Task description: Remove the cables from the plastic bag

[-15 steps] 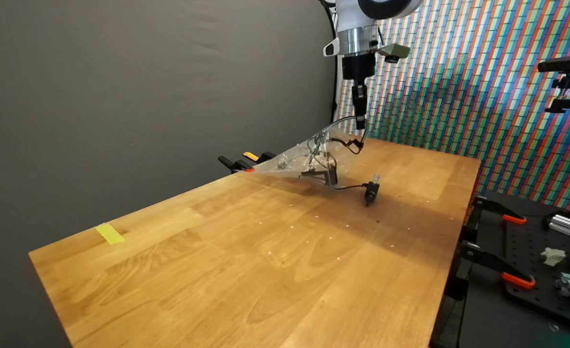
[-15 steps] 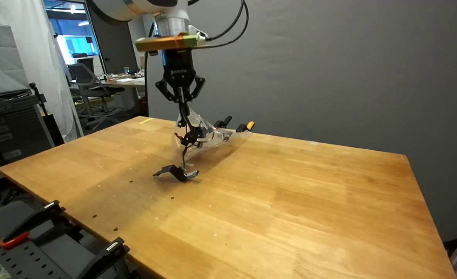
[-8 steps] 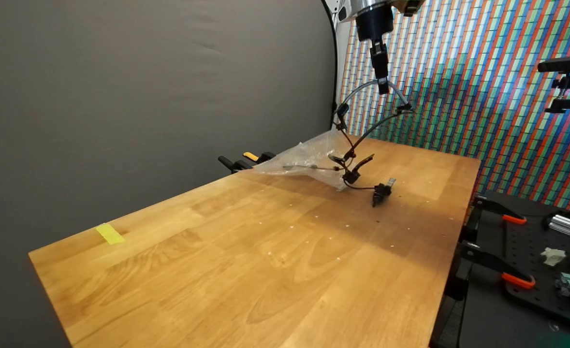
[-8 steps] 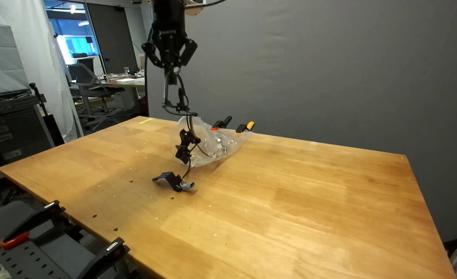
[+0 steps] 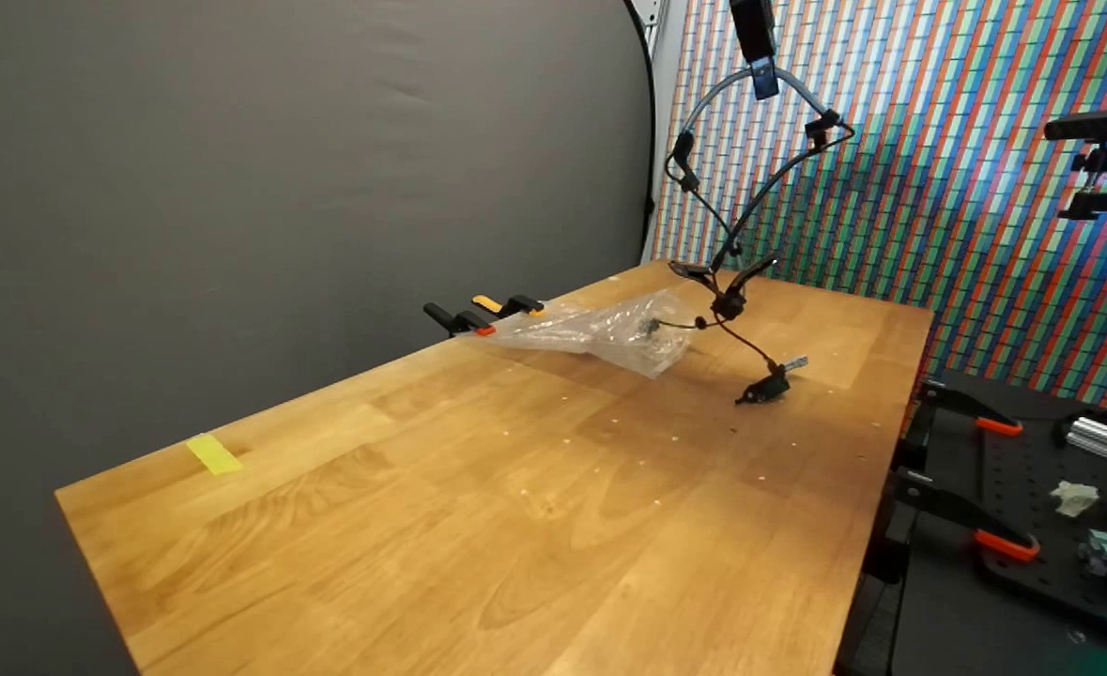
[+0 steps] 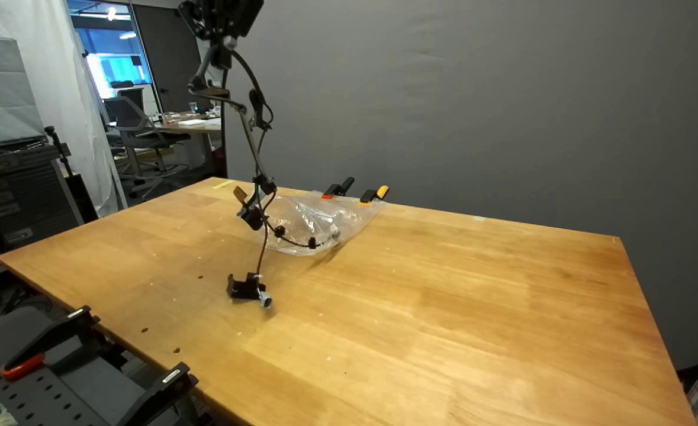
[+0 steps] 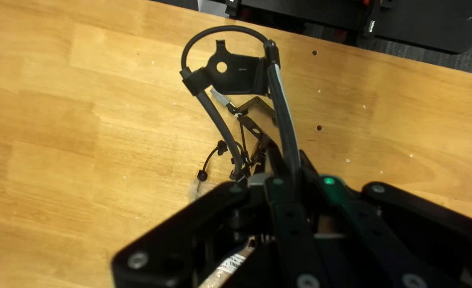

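My gripper (image 5: 764, 80), also in an exterior view (image 6: 221, 56), is shut on a grey-black cable high above the table. The cables (image 5: 760, 192) hang from it as a loop with black clips and brackets, as the wrist view (image 7: 284, 108) also shows. A black bracket with a silver connector (image 5: 767, 385) hangs lowest, at or just above the table; contact is unclear. A thin branch with small black beads runs to the clear plastic bag (image 5: 600, 333), and its grey end (image 6: 334, 234) shows at or inside the bag. The bag (image 6: 307, 213) lies flattened on the table.
Black clamps with orange (image 6: 338, 188) and yellow (image 6: 375, 194) parts stand at the table edge by the bag's closed end. Orange-tipped clamps (image 5: 976, 530) grip the opposite edge. Yellow tape (image 5: 214, 453) is on the table (image 5: 422, 563). A grey wall stands behind.
My gripper has risen with the cable in it. Most of the cables have come out of the bag and now hang in the air. The bag has sunk flatter onto the table.
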### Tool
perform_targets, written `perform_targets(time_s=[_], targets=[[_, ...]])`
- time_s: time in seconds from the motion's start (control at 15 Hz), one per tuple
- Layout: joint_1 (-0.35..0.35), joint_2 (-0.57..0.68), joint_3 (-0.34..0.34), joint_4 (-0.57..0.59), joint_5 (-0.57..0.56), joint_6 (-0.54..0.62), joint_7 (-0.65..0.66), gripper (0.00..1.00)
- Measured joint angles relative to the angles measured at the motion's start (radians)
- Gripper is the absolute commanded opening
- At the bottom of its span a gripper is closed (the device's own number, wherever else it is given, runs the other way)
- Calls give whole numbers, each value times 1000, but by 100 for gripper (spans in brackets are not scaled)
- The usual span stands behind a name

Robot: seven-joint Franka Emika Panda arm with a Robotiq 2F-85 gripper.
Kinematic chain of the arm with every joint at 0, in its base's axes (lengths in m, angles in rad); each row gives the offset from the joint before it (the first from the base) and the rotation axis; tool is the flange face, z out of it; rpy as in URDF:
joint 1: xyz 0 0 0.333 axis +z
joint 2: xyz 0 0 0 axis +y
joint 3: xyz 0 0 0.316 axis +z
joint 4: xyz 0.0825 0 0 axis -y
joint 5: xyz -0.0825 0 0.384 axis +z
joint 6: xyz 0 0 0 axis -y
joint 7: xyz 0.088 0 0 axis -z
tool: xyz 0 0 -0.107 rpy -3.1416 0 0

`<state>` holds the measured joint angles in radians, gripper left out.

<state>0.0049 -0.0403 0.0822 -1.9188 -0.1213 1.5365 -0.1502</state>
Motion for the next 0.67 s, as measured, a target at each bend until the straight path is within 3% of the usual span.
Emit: perform_targets(time_s=[0.33,0.67], targets=[[78,4,46,98,2,-182,122,9],[133,78,90,215,-49,-451,293,9]])
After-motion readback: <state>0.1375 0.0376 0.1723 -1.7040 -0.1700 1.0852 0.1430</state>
